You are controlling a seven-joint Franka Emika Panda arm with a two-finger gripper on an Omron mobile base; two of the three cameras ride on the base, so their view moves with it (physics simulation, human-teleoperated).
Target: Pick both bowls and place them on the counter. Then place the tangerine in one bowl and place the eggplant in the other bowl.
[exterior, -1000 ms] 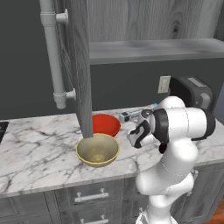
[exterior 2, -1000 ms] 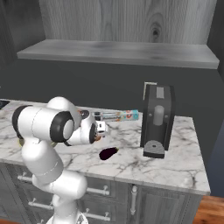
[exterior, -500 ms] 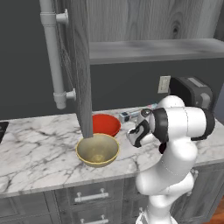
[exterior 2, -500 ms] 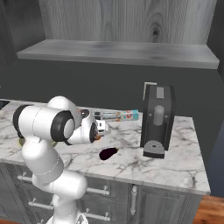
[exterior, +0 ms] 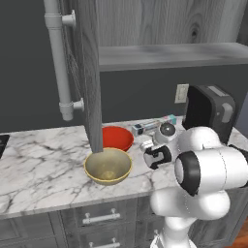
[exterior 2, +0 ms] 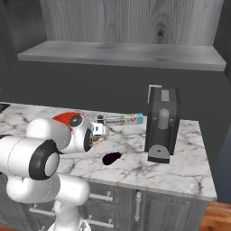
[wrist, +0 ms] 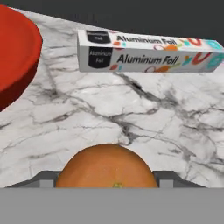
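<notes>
The tangerine (wrist: 107,168) sits low in the hand view, between my gripper's (wrist: 107,180) fingers, which are shut on it just above the counter (exterior: 38,164). The shallow red bowl (exterior: 116,137) stands on the marble to the gripper's left, and its rim (wrist: 13,57) shows at the left of the hand view. In front of it stands the deep tan bowl (exterior: 107,167), with nothing inside. The dark eggplant (exterior 2: 111,158) lies on the counter right of my hand (exterior 2: 97,131).
An aluminium foil box (wrist: 144,57) lies along the back of the counter behind the gripper. A black appliance (exterior 2: 161,126) stands at the right. An open grey cabinet door (exterior: 87,72) hangs over the bowls, with a shelf above.
The fingers have closed in on the tangerine. The arm has shifted, and both bowls have stayed where they were.
</notes>
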